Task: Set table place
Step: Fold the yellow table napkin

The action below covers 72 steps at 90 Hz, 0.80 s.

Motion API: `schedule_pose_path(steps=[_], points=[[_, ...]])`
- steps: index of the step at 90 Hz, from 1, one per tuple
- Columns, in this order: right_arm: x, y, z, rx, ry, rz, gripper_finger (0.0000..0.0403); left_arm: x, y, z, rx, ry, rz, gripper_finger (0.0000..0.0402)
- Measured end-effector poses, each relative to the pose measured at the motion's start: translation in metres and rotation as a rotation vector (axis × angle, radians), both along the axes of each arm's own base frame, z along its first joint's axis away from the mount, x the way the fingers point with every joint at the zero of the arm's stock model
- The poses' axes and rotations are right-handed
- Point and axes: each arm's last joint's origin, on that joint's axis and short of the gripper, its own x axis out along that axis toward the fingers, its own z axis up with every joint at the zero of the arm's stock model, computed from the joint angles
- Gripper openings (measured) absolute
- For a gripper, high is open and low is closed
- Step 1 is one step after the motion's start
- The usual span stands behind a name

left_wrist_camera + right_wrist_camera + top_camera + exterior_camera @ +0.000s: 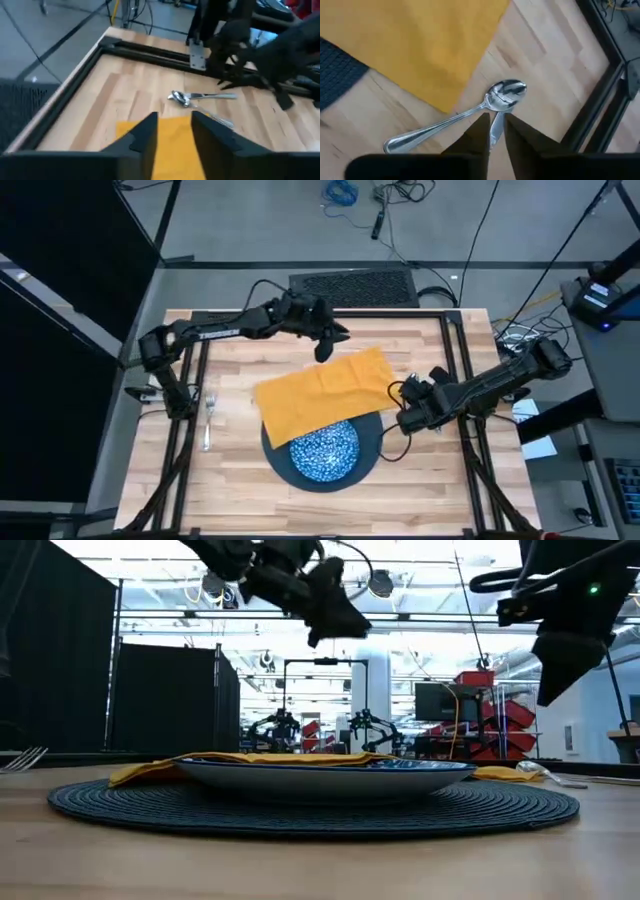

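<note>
A mustard-yellow napkin (320,395) lies flat on the table (230,480). Its near part covers the far rim of the blue speckled dish (325,450), which sits on the dark round woven placemat. My left gripper (328,345) hovers open above the napkin's far edge (175,145). My right gripper (398,402) hangs above the spoon (470,115) and knife (495,134) beside the napkin's right edge, its fingers a narrow gap apart with the knife showing through. A fork (208,420) lies at the left.
The black frame (470,370) runs along the table's edges close to the right arm. Bare wood lies left of the placemat around the fork and along the near edge. The low view shows both grippers (335,615) (555,670) well above the tabletop.
</note>
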Motion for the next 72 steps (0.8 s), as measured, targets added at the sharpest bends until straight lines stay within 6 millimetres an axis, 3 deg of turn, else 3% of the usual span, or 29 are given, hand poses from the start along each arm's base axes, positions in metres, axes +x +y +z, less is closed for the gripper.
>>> schedule_pose_path(steps=[13, 32, 43, 72], points=[[0.006, -0.004, 0.0, -0.006, -0.082, -0.06, 0.01, 0.014, 0.009, -0.006, -0.025, 0.033, 0.041, 0.0181], [0.013, -0.011, -0.001, 0.039, -0.061, -0.013, 0.0135, 0.045, 0.023, -0.004, 0.012, 0.161, -0.015, 0.0184], [0.014, -0.014, -0.003, 0.062, -0.061, -0.029, 0.0146, 0.062, 0.029, -0.016, 0.001, 0.285, -0.052, 0.0184], [0.0, -0.017, -0.035, 0.059, -0.014, -0.026, 0.0158, 0.075, 0.036, -0.046, -0.029, 0.38, -0.069, 0.0184]])
